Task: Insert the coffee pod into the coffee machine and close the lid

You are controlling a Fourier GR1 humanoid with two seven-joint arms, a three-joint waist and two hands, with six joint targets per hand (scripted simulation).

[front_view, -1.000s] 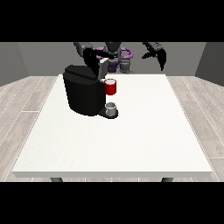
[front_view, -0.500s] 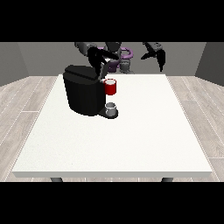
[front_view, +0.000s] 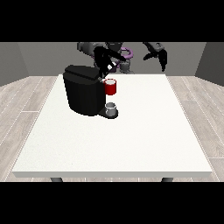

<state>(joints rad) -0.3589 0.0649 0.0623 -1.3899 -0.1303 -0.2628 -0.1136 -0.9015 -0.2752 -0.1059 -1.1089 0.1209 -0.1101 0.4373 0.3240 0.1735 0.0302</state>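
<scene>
A black coffee machine (front_view: 83, 94) stands on the left part of the white table (front_view: 131, 135). Its red brew head (front_view: 110, 87) sticks out on the right side, above a small grey cup (front_view: 111, 108) on the drip base. The hand at the view's left (front_view: 105, 61) hovers just above the machine's top right corner and brings the machine's raised lid down with its fingertips. The hand at the view's right (front_view: 159, 56) hangs in the air beyond the table's far edge, with fingers pointing down and nothing in it.
The robot's torso (front_view: 124, 54) with purple parts stands behind the table's far edge. Wooden floor (front_view: 26, 96) surrounds the table. White tabletop stretches in front of and to the right of the machine.
The hand at the view's left has moved to the right, swinging the machine's lid down. The hand at the view's right has shifted slightly.
</scene>
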